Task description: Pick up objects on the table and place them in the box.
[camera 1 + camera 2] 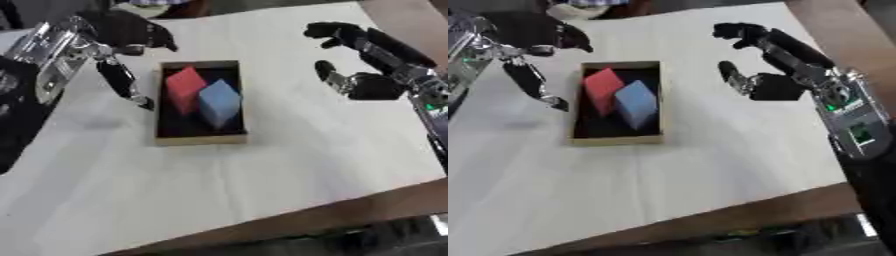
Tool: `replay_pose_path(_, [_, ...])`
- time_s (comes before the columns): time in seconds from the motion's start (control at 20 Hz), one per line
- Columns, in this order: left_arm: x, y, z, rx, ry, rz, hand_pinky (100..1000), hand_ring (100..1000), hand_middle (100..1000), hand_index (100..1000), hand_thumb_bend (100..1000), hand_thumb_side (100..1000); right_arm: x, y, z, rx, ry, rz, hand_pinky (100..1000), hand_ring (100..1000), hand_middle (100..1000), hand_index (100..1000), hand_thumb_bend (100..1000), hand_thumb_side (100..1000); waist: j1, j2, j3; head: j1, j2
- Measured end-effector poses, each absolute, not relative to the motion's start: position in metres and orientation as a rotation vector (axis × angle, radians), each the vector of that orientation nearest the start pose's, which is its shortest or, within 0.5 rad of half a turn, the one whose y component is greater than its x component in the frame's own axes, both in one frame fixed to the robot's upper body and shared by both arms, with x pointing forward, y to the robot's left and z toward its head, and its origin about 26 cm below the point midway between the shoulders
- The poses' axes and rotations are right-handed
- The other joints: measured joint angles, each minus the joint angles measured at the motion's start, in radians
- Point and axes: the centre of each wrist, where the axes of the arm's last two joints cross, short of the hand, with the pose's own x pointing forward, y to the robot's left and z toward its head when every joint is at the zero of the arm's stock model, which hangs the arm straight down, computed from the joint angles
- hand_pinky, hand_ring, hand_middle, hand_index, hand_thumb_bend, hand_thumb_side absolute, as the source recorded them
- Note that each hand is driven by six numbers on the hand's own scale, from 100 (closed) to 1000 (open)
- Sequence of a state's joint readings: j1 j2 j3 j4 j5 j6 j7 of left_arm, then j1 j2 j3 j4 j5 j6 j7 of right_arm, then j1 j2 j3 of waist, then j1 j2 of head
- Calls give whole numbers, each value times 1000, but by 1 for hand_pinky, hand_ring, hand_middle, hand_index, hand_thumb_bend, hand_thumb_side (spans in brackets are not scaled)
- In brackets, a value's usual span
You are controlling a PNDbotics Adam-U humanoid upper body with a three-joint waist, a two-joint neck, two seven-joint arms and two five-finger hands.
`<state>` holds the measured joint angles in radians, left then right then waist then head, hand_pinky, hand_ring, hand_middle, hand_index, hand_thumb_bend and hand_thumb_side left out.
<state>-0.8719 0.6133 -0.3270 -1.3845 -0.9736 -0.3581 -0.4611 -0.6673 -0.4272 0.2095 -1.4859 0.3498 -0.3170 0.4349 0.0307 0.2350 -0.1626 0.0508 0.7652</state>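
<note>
While red block (184, 87) and blue block (219, 102) are lying in box (199, 140), left hand (122, 35) and right hand (767, 82) are hovering beside it, fingers apart, holding nothing; task looking finished.

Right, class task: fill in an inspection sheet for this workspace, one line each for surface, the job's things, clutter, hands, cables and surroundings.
Surface: pale table top, with a brown front edge.
Job's things: a shallow box with a dark inside holds a red block and a blue block, side by side and touching.
Clutter: nothing seen loose on the table.
Hands: left hand open, beside the box's left wall, holding nothing; right hand open, to the right of the box, holding nothing.
Cables: nothing seen.
Surroundings: dark floor beyond the front edge; blurred shapes at the far edge, cannot tell what.
</note>
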Motion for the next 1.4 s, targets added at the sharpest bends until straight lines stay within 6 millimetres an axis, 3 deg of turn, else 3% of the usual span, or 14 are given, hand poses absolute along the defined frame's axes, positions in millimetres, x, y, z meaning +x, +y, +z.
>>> replay_pose_path(0.25, [387, 272, 266, -1435, 2450, 2184, 770, 746, 765, 862, 453, 563, 400, -235, 192, -272, -2026, 1416, 868, 951, 904, 1000, 100, 717, -1, 0, 30, 0, 0])
replay_pose_path(0.3, [378, 277, 263, -1414, 2585, 2080, 764, 738, 757, 857, 433, 570, 400, -236, 191, -273, -2026, 1409, 868, 951, 904, 1000, 100, 718, -2, 0, 38, 0, 0])
replay_pose_path(0.35, [369, 282, 258, -1388, 2714, 1974, 732, 698, 724, 828, 347, 589, 399, -237, 190, -274, -2027, 1400, 868, 949, 902, 1000, 100, 719, -5, 0, 46, 0, 0])
replay_pose_path(0.65, [328, 294, 220, -1201, 3404, 1179, 699, 663, 693, 806, 279, 626, 389, -239, 177, -297, -2068, 1280, 854, 935, 884, 1000, 100, 699, -8, 0, 90, 0, 0])
replay_pose_path(0.8, [316, 291, 196, -1149, 3580, 898, 695, 657, 687, 802, 251, 663, 383, -235, 169, -290, -2104, 1194, 846, 927, 871, 1000, 100, 690, -9, 0, 111, 1, 0])
replay_pose_path(0.95, [310, 286, 176, -1115, 3693, 737, 691, 651, 683, 800, 226, 694, 376, -232, 161, -275, -2140, 1080, 840, 924, 861, 995, 100, 684, -10, 0, 127, 7, 0])
replay_pose_path(1.4, [304, 270, 127, -1000, 3914, 511, 683, 639, 670, 794, 207, 738, 360, -224, 138, -137, -2195, 694, 832, 919, 845, 974, 100, 689, -10, 0, 138, 21, 0])
